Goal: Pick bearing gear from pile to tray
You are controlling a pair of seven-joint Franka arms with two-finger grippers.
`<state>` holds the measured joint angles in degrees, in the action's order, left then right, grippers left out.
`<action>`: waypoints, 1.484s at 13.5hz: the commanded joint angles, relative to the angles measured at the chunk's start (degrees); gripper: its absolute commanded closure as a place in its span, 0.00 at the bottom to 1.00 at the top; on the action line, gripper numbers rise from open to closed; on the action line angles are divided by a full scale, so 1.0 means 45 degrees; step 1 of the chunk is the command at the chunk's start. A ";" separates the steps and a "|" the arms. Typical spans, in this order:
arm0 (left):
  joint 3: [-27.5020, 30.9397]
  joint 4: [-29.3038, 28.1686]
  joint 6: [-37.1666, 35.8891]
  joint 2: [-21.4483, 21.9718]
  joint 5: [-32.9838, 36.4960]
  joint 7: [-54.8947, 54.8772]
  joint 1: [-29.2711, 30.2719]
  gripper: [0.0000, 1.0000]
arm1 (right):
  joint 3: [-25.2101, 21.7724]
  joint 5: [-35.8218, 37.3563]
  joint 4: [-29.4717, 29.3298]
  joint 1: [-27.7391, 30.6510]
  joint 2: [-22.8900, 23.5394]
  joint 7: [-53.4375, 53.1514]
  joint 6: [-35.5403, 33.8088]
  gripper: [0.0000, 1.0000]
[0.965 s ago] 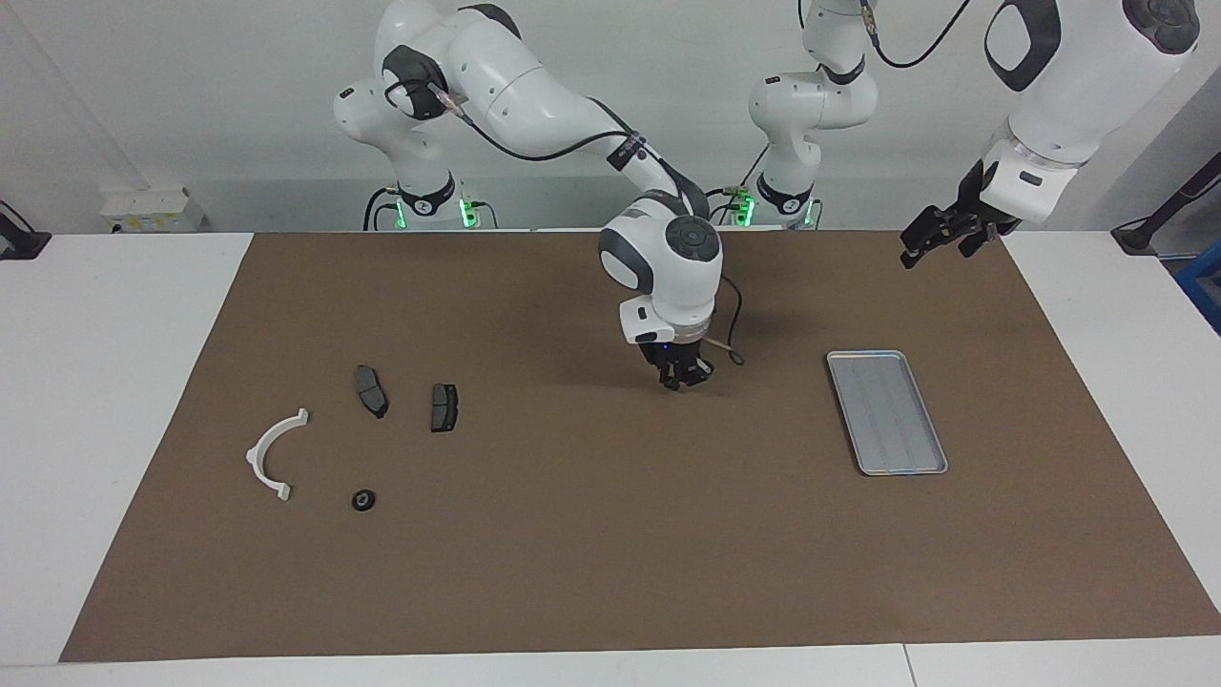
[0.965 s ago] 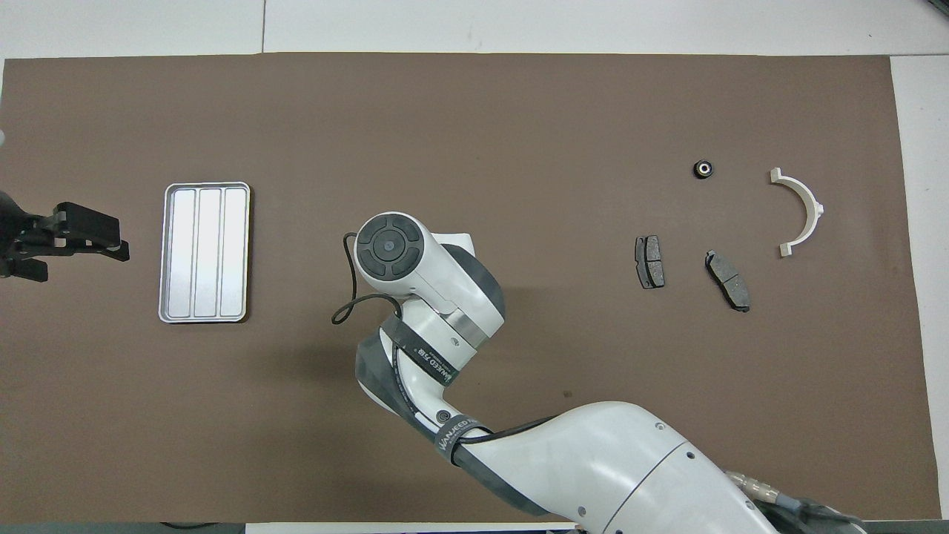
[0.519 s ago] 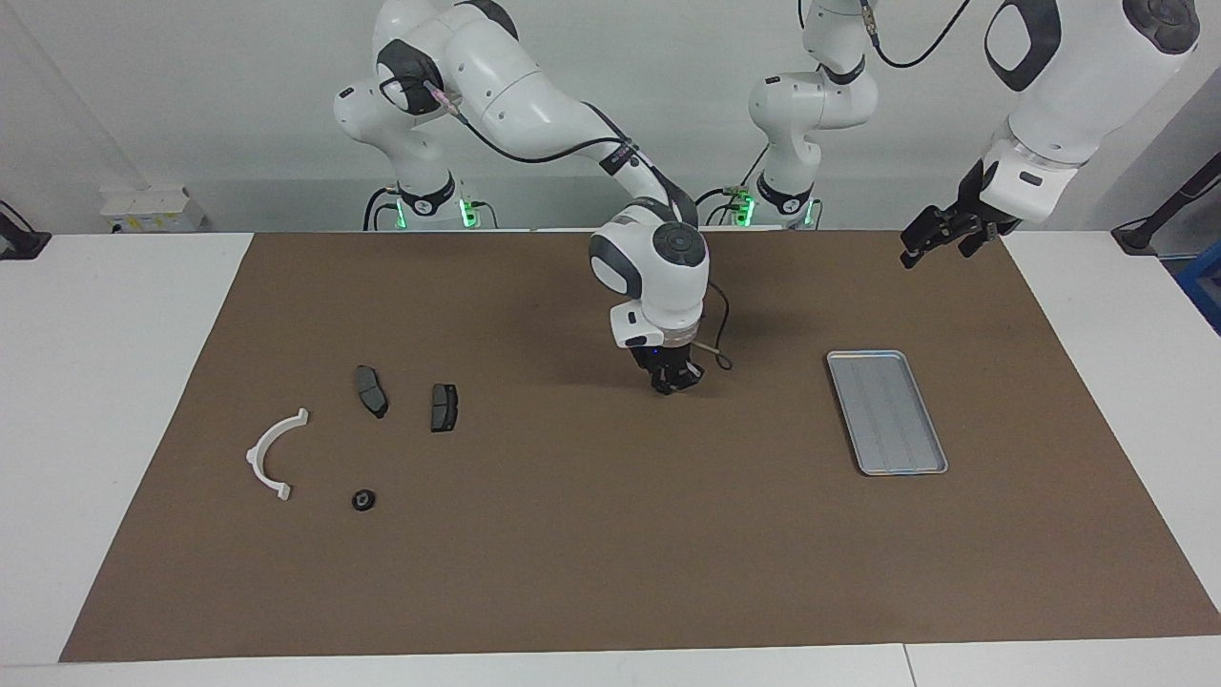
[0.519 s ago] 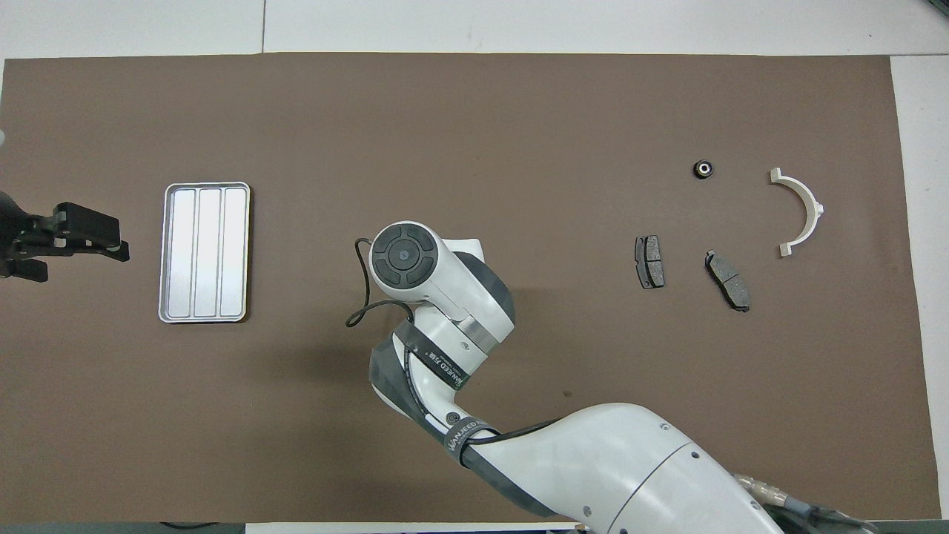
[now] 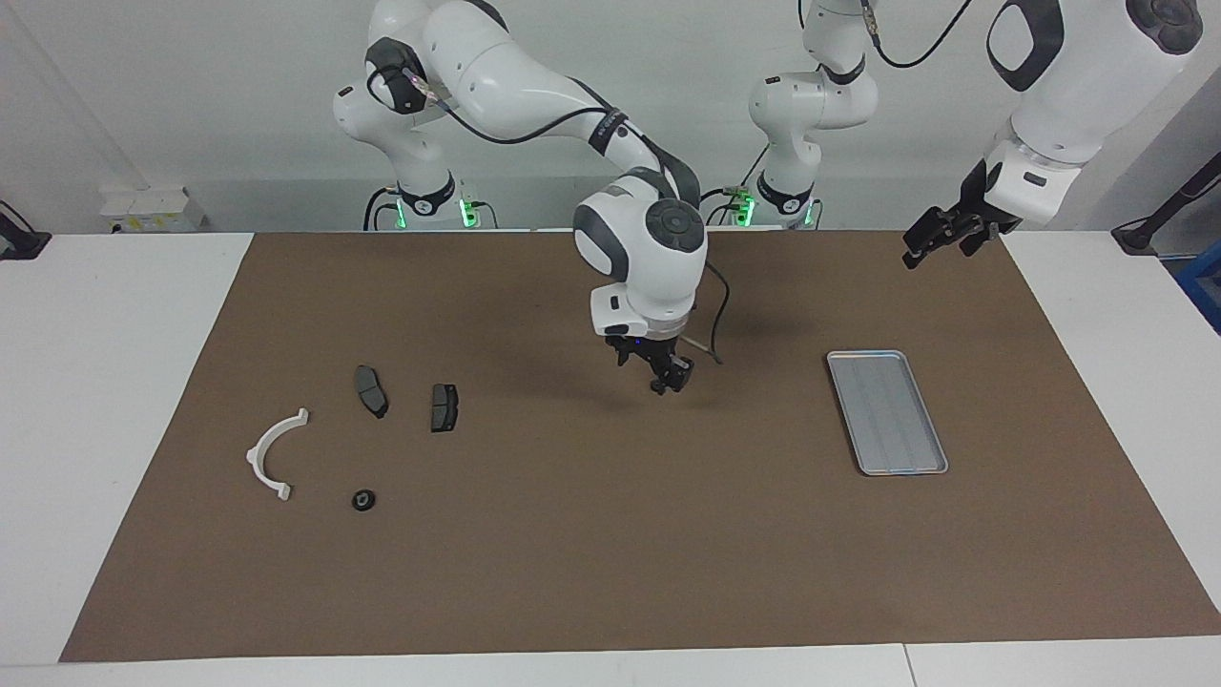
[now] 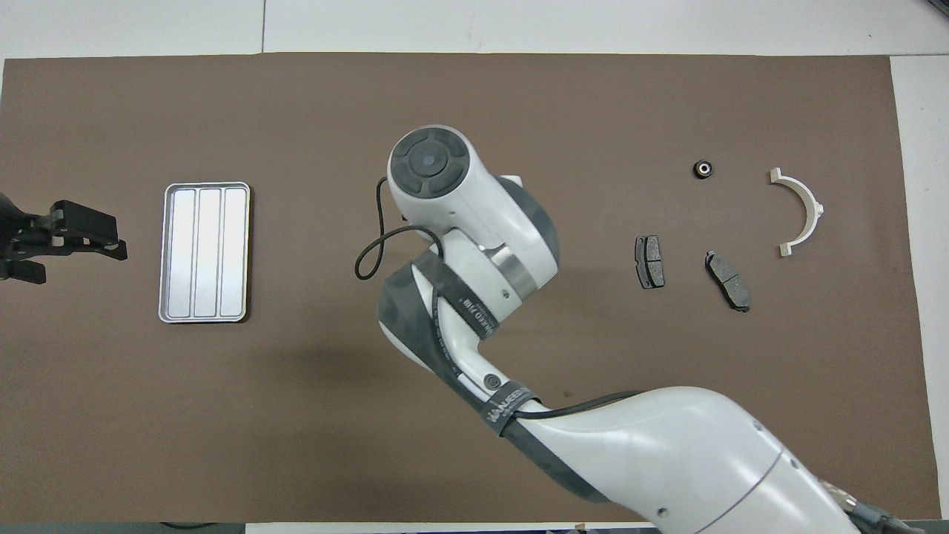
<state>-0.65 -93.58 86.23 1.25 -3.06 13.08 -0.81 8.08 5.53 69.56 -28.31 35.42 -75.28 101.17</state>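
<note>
The right gripper [image 5: 656, 374] hung low over bare mat [image 5: 572, 534] at the middle of the table, pointing down from a bent wrist, with a loop of black cable [image 5: 713, 334] beside it. It was released, and from overhead its own wrist hid it. No part showed in it. The right arm reached out from its base to this spot, roughly between the pile and the tray. The bearing [image 5: 362, 499], a small black round piece, lay on the mat toward the right arm's end of the table, well apart from the gripper and from the tray. It was the part farthest from the robots. Near it lay the white bracket [image 5: 256, 456], curved like a half ring and closer to that end of the table. Two dark pads [image 5: 371, 390] [image 5: 444, 407] lay side by side nearer to the robots than the bearing, none of these parts touching. The tray [image 5: 887, 471], silver with lengthwise ridges, sat flat on the mat toward the left arm's end. The left gripper [image 5: 940, 239] waited in the air over the mat's edge near the tray, its jaws released and holding nothing.
</note>
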 commanded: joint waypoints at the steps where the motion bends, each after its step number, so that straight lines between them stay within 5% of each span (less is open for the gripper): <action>1: -0.0069 -0.0414 0.1028 0.0191 0.0192 0.0761 -0.0228 0.00 | 0.0373 -0.0175 -0.0613 0.1696 -0.0835 0.3975 -0.1734 0.00; 3: -0.0070 -0.1095 0.1772 0.0094 0.0192 0.1969 -0.1199 0.00 | 0.0334 -0.0136 -0.0574 0.3276 -0.1463 0.8543 -0.2440 0.00; 6: -0.0089 -0.1059 0.3430 -0.1270 0.0074 0.5500 -0.3074 0.00 | 0.0295 0.0059 0.0222 0.5212 -0.1678 1.1587 -0.2230 0.00; 9: -0.0128 -0.1524 0.5362 -0.2327 -0.0004 0.7516 -0.4775 0.00 | 0.0295 0.0799 0.2134 0.6406 -0.1875 1.2159 -0.0478 0.00; 11: -0.0070 -0.1257 0.6573 -0.3901 -0.0062 0.8881 -0.6217 0.00 | 0.0275 0.1344 0.3755 0.6954 -0.1875 1.2159 0.1552 0.00; 13: -0.0108 -0.1486 0.8097 -0.5040 -0.0004 0.9845 -0.6906 0.00 | 0.0256 0.1563 0.3938 0.7189 -0.1195 1.2082 0.2553 0.00; 15: -0.0108 -0.2422 0.8610 -0.4908 -0.0042 0.9847 -0.7319 0.00 | 0.0256 0.1680 0.3938 0.7288 -0.0880 1.2062 0.3238 0.00; 20: -0.0128 -0.2934 0.8904 -0.4849 -0.0043 0.9730 -0.7222 0.27 | 0.0256 0.1739 0.3841 0.7581 -0.0118 1.2081 0.4587 0.00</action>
<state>-1.64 -104.33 125.24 -22.86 -3.21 57.11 -33.42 8.32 11.89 86.65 4.63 33.96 -20.92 119.55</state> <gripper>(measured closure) 0.203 0.000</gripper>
